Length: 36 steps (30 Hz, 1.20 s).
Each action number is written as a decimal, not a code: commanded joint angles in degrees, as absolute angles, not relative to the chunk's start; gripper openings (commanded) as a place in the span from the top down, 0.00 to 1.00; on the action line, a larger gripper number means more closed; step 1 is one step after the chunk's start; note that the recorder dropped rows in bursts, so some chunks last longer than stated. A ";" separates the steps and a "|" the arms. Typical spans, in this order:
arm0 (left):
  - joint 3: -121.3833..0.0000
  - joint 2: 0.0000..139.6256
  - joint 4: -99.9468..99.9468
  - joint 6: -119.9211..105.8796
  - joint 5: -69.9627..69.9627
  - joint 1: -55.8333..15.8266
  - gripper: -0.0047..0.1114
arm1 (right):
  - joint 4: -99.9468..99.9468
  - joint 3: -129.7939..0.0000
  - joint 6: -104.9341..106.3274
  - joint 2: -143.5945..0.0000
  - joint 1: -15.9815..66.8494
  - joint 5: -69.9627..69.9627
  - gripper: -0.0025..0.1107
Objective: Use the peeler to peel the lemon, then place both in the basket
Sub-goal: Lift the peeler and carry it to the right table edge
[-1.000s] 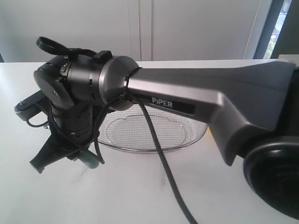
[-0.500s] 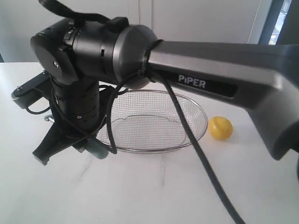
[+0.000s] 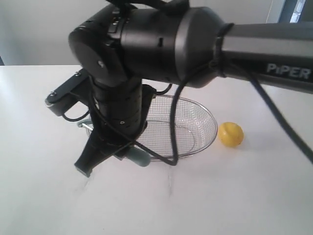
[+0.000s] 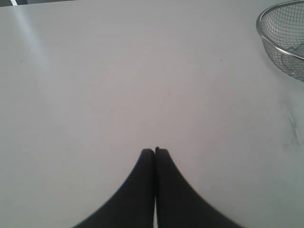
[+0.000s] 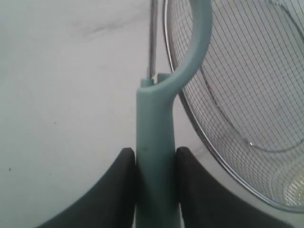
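White tabletop (image 3: 254,196), matte, faintly scuffed; pale cabinet fronts (image 3: 39,34) behind, sliver of window (image 3: 293,10) at upper right. Left gripper (image 4: 155,151) above bare table, jaws pressed together with nothing between them, edge of basket (image 4: 285,33) in a corner of its wrist view. Right arm (image 3: 161,44) reaching across to left of centre, filling the upper exterior view. Right gripper (image 5: 155,152) clamped on peeler (image 5: 154,114), pale teal handle pinched between both fingers. Long axis of peeler in line with the fingers; hooked head out past the fingertips, curving across the basket's rim in the wrist view; teal end of handle showing beneath the gripper in the exterior view, just in front of the near rim. Basket at centre, left end hidden behind the gripper. Lemon (image 3: 231,134) on the table just right of the basket, near the rim, apparently not touching. Against a second ago: arm higher and nearer the camera, gripper and peeler shifted rightward to the basket's left end, lemon uncovered, earlier hidden behind the forearm.
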<state>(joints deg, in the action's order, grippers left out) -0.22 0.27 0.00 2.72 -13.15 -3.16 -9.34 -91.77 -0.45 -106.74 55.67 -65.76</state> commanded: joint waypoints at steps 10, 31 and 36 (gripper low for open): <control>0.00 0.00 0.00 2.57 -13.30 -2.97 0.96 | -11.07 -74.11 -1.79 -90.22 45.90 -61.21 0.98; 0.00 0.00 0.00 2.57 -13.30 -2.97 0.96 | -17.34 -55.52 -7.92 -63.28 33.99 -63.25 0.98; 0.00 0.00 0.00 2.57 -13.30 -2.97 0.96 | -18.37 -54.22 -7.13 -57.82 30.80 -65.06 0.98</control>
<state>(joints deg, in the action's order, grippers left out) -0.22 0.27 0.00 2.72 -13.15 -3.16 -16.95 -54.90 -7.52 -60.68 32.79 -64.31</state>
